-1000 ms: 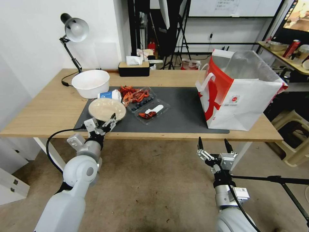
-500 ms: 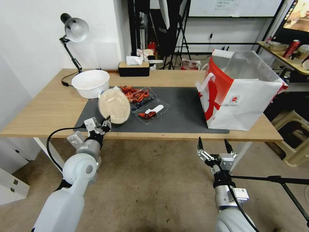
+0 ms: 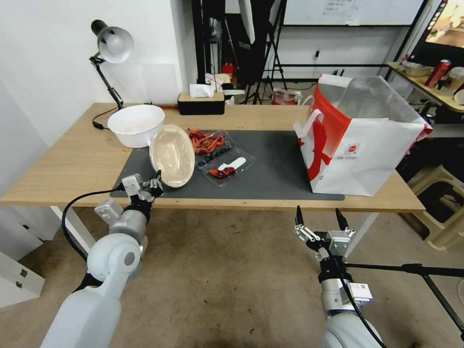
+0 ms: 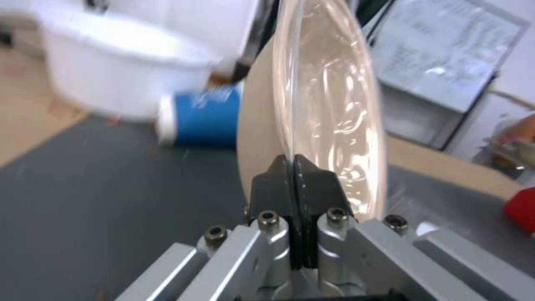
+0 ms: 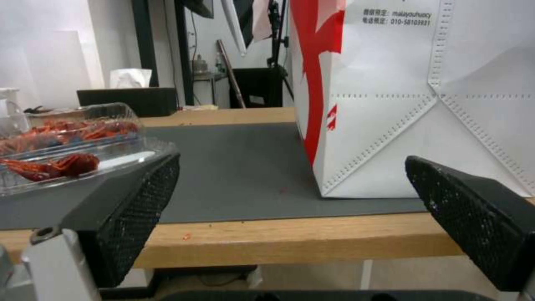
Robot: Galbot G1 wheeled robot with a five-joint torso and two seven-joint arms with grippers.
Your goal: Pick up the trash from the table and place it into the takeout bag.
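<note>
Printed on the takeout bag (image 3: pixel 362 145) we read "010-58103931" beneath a line of small characters; a small round red logo, too small to read, marks its white side panel. The bag stands upright on the right part of the dark grey mat (image 3: pixel 270 164), mouth open upward, foil lining showing.

We see the left gripper (image 3: pixel 155 180) at the near left edge of the table (image 3: pixel 72 159), its fingers pinched tight on the rim of the beige disposable bowl (image 3: pixel 171 155). The bowl is tipped up on edge — its open face turned toward the robot, its long axis running up from the gripper, clear of the mat. Behind it lies the blue-and-white paper cup (image 4: pixel 202 121) on its side, beside a white tub (image 3: pixel 136 124). Clear trays of red leftovers (image 3: pixel 212 147) rest mid-mat.

The right gripper (image 3: pixel 319 218) is held in front of the table's front edge — fingers spread wide, holding nothing.
</note>
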